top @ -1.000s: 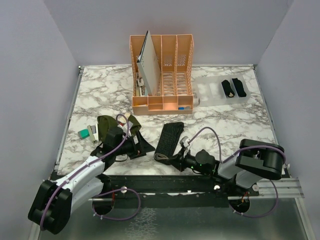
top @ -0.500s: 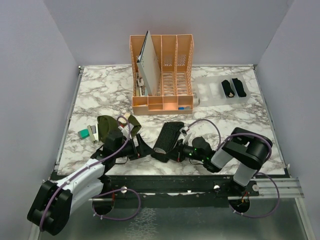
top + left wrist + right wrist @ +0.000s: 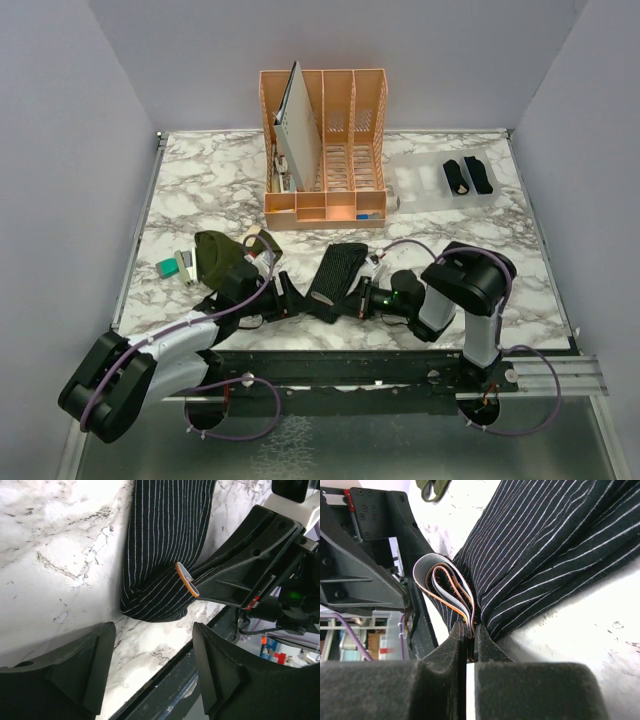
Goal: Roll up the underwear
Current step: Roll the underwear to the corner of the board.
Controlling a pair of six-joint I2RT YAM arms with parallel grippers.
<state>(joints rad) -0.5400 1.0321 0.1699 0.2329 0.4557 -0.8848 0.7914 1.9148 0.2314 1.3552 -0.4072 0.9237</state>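
My right gripper (image 3: 470,632) pinches the striped briefs (image 3: 335,272) at their folded end; my left gripper (image 3: 152,637) gapes wide just beside them.

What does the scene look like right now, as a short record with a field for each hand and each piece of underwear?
striped underwear: folded into a long strip, near end turned over, roll just begun
right hand: shut on its near end
left hand: open beside that end, holding nothing
olive underwear: crumpled at the left, not rolled
black rolls: two, side by side at the far right
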